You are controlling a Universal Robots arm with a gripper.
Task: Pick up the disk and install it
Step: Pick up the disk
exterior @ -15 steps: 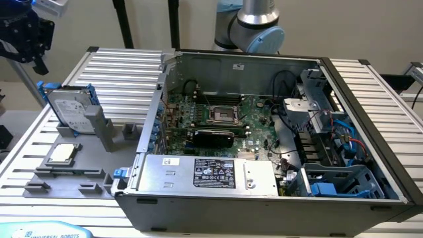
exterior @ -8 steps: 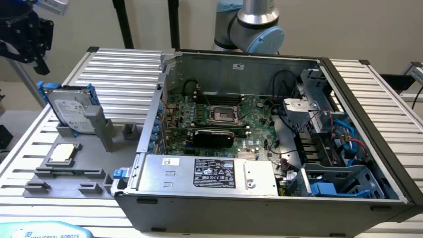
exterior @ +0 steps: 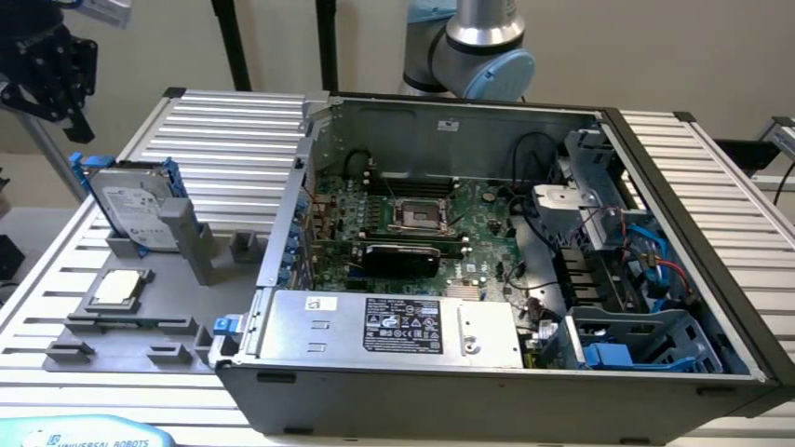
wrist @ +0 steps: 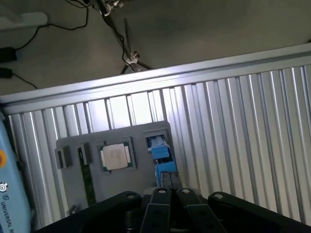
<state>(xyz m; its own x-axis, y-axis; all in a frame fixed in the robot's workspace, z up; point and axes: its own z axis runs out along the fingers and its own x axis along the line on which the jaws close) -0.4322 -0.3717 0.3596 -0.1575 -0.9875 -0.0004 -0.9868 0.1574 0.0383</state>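
Exterior view: I saw an open case [exterior: 497,400] lying on a ribbed table [exterior: 236,121]. Inside it, a green board [exterior: 478,209] carried a square socket [exterior: 412,215] near its middle. A silver power supply [exterior: 397,326] with a black label lay along the near wall. A blue cage [exterior: 646,340] sat in the corner at the exterior view's right, with red and blue cables [exterior: 658,261] behind it. At the exterior view's left of the case, a grey tray [exterior: 125,349] rested on the table, a square chip [exterior: 119,287] seated flat in one recess. Wrist view: I noted black leads [wrist: 114,29] on the floor beyond the table's edge.
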